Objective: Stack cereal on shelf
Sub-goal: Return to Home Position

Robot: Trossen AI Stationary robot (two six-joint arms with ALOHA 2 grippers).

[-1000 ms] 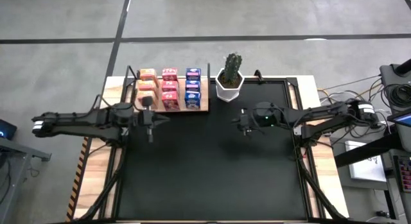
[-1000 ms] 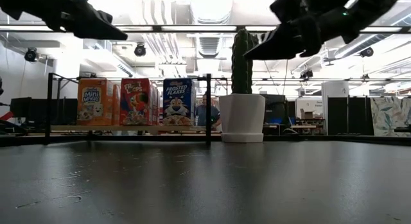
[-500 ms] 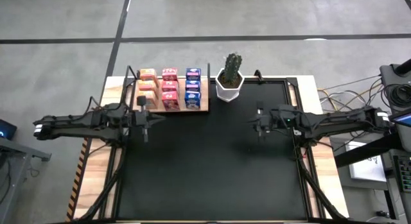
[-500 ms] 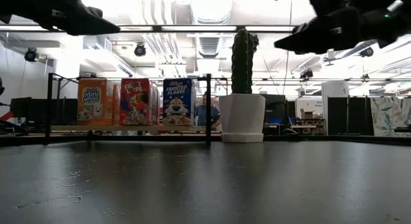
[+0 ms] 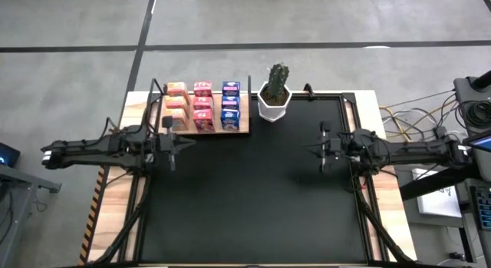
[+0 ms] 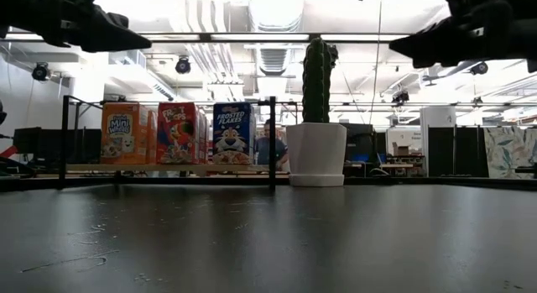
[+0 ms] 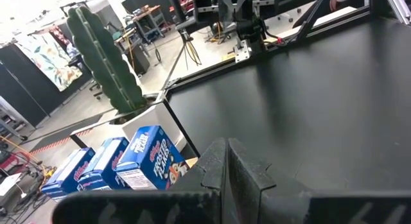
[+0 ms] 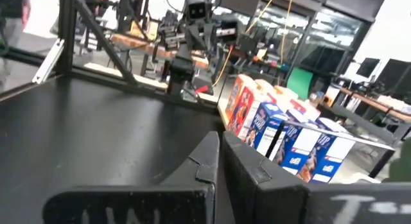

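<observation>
Nine small cardboard cereal boxes, orange, pink-red & blue, stand in colour rows on light-wood shelf w/ black posts at worktop's far-left corner; stacking looks done. Left gripper near shelf front, right gripper by right edge, both clenched, empty, raised. Mid worktop free; white cactus pot just beside shelf.

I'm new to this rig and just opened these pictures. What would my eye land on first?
The mini cereal boxes, in orange, pink-red and blue rows on the shelf at the black mat's far left corner. Right beside it stands a tall cactus in a white pot. The left gripper and right gripper hang shut and empty above the mat, one at each side.
</observation>
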